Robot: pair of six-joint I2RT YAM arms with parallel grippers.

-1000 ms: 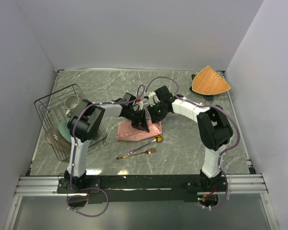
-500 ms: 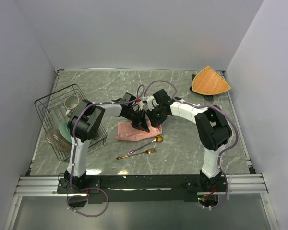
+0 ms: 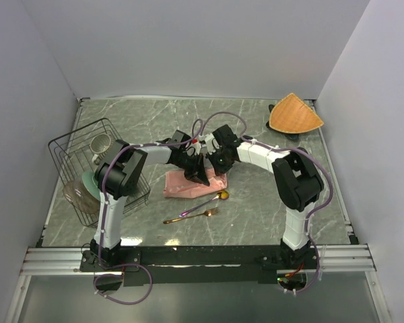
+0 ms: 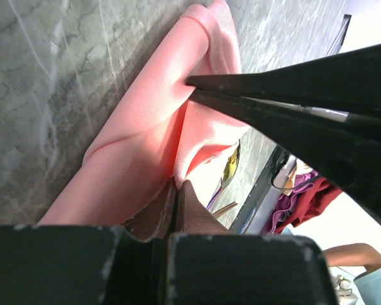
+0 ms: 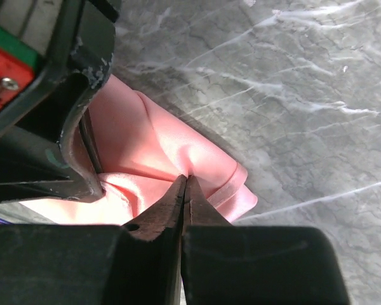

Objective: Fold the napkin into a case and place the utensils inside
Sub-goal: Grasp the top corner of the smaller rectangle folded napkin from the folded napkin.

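The salmon-pink napkin [image 3: 180, 188] lies bunched in folds at mid-table. My left gripper [image 3: 202, 177] is shut, pinching a fold of the napkin [image 4: 140, 133] at its tips [image 4: 178, 183]. My right gripper [image 3: 216, 168] comes in from the right and is shut on another fold of the cloth [image 5: 159, 136] at its tips [image 5: 185, 178]. In the left wrist view the right gripper's black fingers [image 4: 286, 108] nip the cloth near its rolled hem. The gold spoon [image 3: 213, 200] and gold fork [image 3: 192, 217] lie on the table just in front of the napkin.
A black wire rack [image 3: 77, 151] with crockery stands at the left. An orange-tan fan-shaped woven mat [image 3: 295, 114] sits at the back right corner. White walls close in the table on three sides.
The right gripper stood open over the napkin and has now shut on a fold, shifting slightly left. The left gripper has kept its grip and place.
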